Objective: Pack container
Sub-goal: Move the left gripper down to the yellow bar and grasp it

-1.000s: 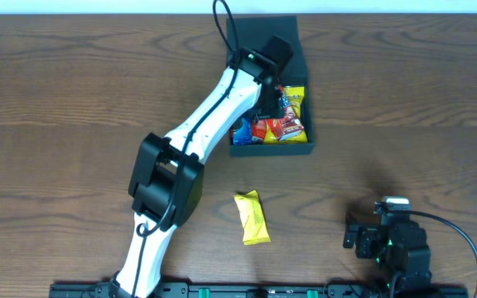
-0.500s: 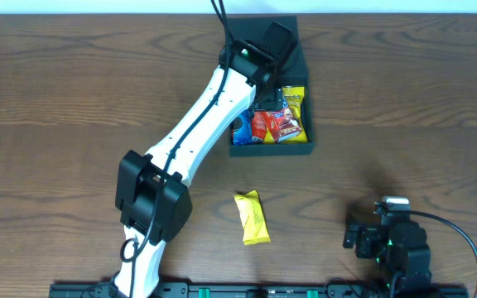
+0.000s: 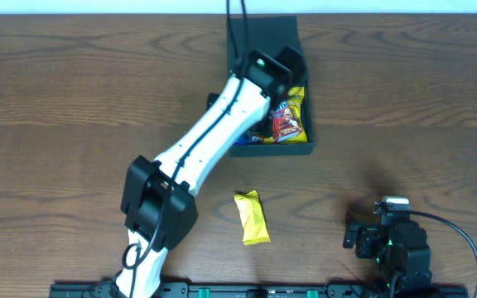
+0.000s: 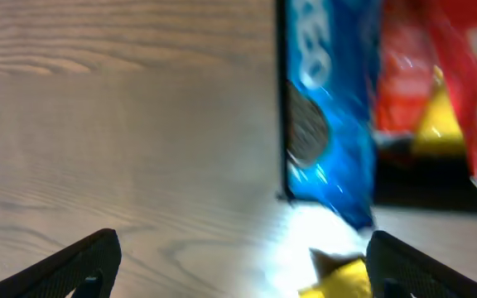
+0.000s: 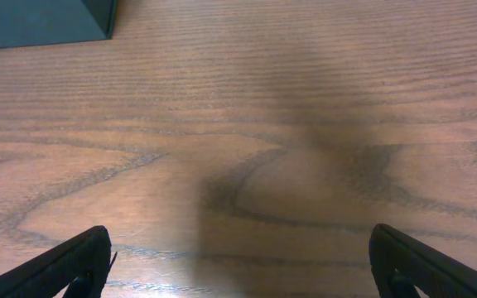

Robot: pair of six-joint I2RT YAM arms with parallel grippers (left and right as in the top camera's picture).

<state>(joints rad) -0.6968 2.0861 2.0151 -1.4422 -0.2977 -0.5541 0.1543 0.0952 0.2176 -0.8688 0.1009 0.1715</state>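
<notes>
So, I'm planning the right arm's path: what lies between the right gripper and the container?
Nothing: bare table from the right gripper to the container, seen in right wrist and overhead views.

Container (image 3: 284,150) contents partly under the left arm (image 3: 214,124); blurred blue packet (image 4: 330,124) cropped at top edge.

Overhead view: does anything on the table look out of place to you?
Yes. One yellow packet lies alone on the table, apart from the container where the other snack packets sit. Nothing looks spilled or damaged.
</notes>
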